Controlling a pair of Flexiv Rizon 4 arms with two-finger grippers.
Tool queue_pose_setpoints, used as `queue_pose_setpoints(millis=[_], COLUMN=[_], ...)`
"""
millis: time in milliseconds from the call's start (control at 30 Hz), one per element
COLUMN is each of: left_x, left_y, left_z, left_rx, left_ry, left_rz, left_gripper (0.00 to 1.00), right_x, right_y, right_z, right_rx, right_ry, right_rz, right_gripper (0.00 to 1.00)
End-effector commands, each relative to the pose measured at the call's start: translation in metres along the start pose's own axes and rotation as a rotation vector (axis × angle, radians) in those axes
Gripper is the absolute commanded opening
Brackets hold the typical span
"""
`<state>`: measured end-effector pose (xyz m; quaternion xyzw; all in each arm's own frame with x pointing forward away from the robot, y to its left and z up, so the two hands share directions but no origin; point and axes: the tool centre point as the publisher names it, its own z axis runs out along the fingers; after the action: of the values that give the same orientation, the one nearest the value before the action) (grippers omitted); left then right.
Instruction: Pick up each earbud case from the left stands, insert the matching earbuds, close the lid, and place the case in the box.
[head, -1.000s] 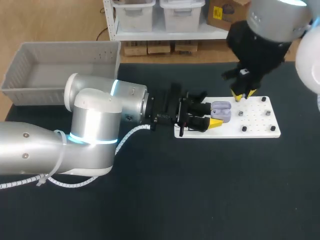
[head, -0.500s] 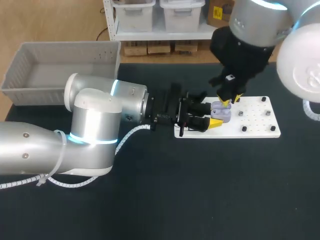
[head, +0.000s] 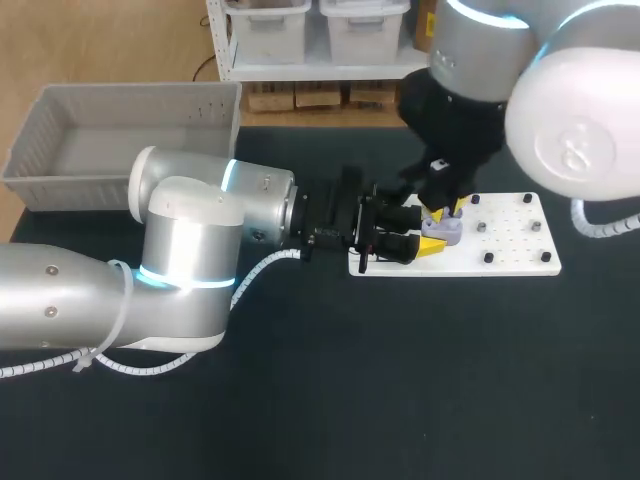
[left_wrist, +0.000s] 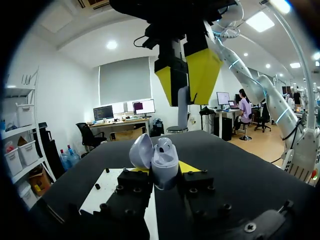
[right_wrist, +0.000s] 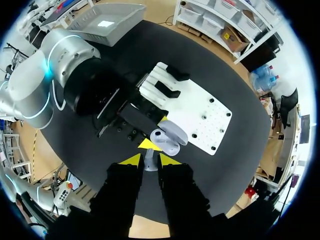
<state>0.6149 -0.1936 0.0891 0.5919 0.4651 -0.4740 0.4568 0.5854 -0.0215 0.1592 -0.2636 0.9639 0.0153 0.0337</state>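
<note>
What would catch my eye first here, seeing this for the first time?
Probably the small lilac earbud case, lid open, gripped in the left gripper over the white pegboard at the table's right. Directly above it hangs the right gripper, pinching a pale earbud between its yellow tips. A grey bin sits at the table's far left corner.

- Pale lilac plastic earbud case: lilac all over, lid included.
- Small pale grey earbud: plain light grey.
- Left gripper: black body, bright yellow tips.
- Right gripper: black fingers, yellow tips.
- Flat white peg board: white, dotted with dark pegs.
- Matt black table top: plain black.
- Ribbed grey plastic box: light grey.
- Left arm: silver, with a glowing cyan ring.
</note>
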Motion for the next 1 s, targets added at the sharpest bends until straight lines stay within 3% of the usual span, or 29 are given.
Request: queue_pose_setpoints(millis=[33,1000], left_x=[0.001,0.001], left_y=[-0.001,-0.001], left_z=[0.000,0.000], left_rx=[-0.006,-0.006], left_ry=[-0.003,-0.003], left_rz=[0.003,0.003], left_gripper=[0.00,0.00], right_x=[-0.003,-0.007], right_y=[-0.001,-0.005], right_z=[0.005,0.022], right_rx=[0.013,0.005], right_ry=[0.008,0.003], right_rz=[0.006,0.012], right_gripper=[0.00,0.00])
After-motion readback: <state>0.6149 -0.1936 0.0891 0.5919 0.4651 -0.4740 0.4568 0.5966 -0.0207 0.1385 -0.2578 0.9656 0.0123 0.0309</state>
